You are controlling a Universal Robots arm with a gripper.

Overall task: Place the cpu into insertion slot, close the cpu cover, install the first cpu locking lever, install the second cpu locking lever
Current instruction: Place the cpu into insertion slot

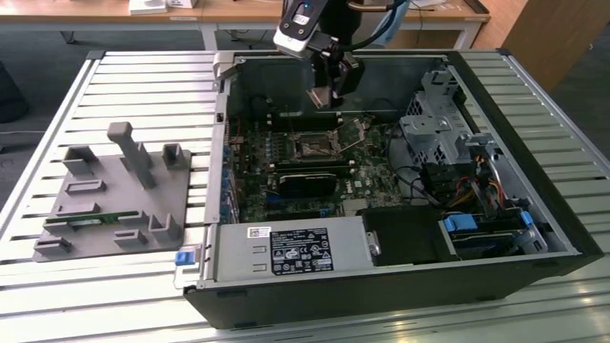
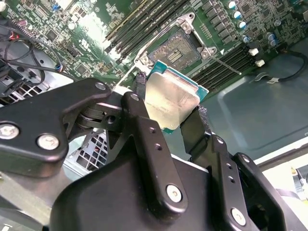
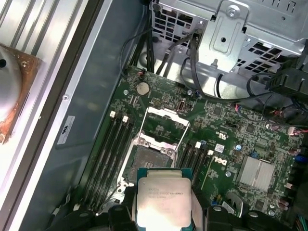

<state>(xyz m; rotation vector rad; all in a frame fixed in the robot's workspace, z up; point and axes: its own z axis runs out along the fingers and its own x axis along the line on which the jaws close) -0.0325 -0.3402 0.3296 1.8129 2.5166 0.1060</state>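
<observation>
Gripper (image 1: 324, 96) is clamped on the cpu (image 2: 169, 100), one finger on each of two opposite edges. This grip probably keeps the silvery top and the contact side untouched. The chip hangs above the motherboard (image 1: 329, 179), near the insertion slot (image 3: 150, 161) but apart from it, not seated. The cpu cover (image 3: 168, 115) stands swung up off the socket, evidently to leave the slot bare for the chip. The arm reaches down from above into the open case (image 1: 558, 186), wrist aimed toward the socket area.

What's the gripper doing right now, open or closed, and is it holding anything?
Gripper: closed, holding the cpu by its edges.
</observation>
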